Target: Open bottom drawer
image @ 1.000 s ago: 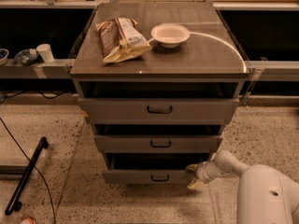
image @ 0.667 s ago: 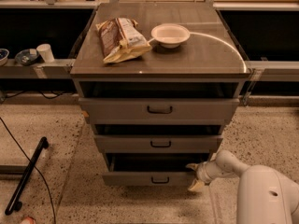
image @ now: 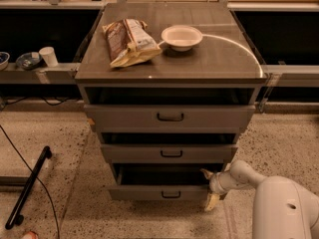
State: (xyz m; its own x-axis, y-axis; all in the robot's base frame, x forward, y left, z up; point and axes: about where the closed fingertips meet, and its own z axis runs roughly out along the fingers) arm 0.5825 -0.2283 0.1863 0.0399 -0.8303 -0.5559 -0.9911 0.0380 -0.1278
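Observation:
The bottom drawer [image: 162, 193] is the lowest of three grey drawers in the cabinet, with a small black bracket handle [image: 171, 194]. It stands pulled out a little, and a dark gap shows above its front. My gripper [image: 209, 187] is at the right end of that drawer front, on a white arm [image: 279, 208] coming from the lower right. Its fingers stand apart. One yellow-tipped finger [image: 205, 173] is above and behind the front's top edge, and the other [image: 213, 202] hangs below it.
The middle drawer [image: 169, 153] and the top drawer [image: 169, 117] are also slightly out. On the cabinet top [image: 219, 59] lie a chip bag [image: 127, 41] and a white bowl [image: 182, 36]. A black bar [image: 27, 188] and a cable lie on the floor at left.
The bottom drawer front has come forward a little, and my gripper has stayed nearly in place while its fingers opened wider.

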